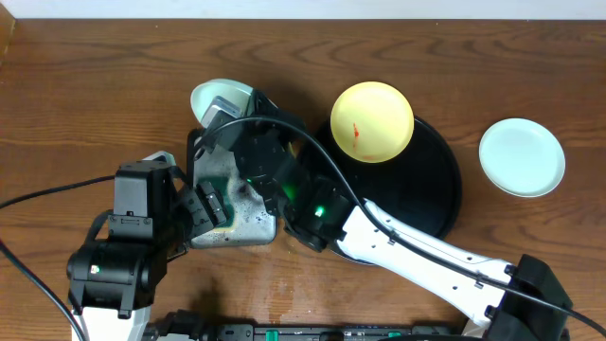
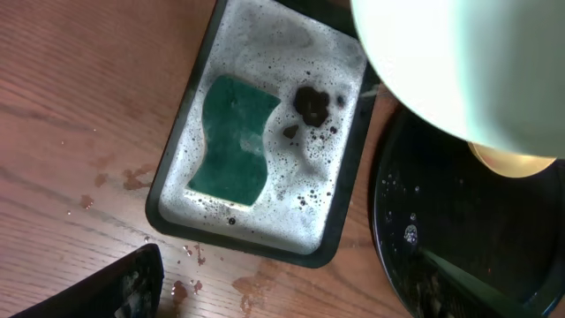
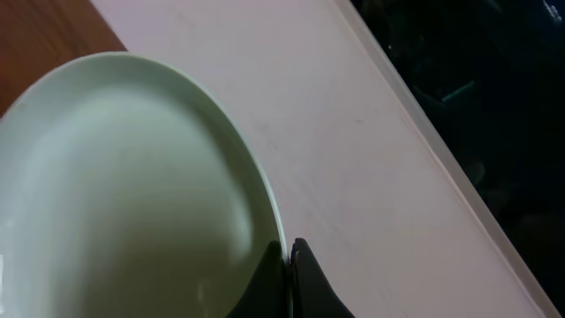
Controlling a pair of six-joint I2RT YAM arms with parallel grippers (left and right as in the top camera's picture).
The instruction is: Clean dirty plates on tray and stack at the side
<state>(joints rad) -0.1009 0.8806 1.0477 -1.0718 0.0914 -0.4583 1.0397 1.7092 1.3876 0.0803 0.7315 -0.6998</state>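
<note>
Your wooden table (image 1: 85,104) carries the black tray (image 1: 437,194) right of centre. The yellow plate (image 1: 371,121) lies face up on the tray's far left part, with a short red streak (image 1: 356,131) near its middle. Left of the tray is a black rectangular basin (image 2: 173,150), its long side running away from you. It holds white foam and a green sponge (image 2: 231,140), which only the left wrist view shows clearly.

A mint-white plate (image 1: 522,157) lies face up on the table, right of the tray. The other mint-white plate (image 3: 124,194) is at the basin's far end. Your right gripper (image 3: 288,265) pinches its rim; the overhead shows just an arc of it behind the arm.

Your left gripper (image 1: 206,206) hangs spread and empty over the basin's near end.
</note>
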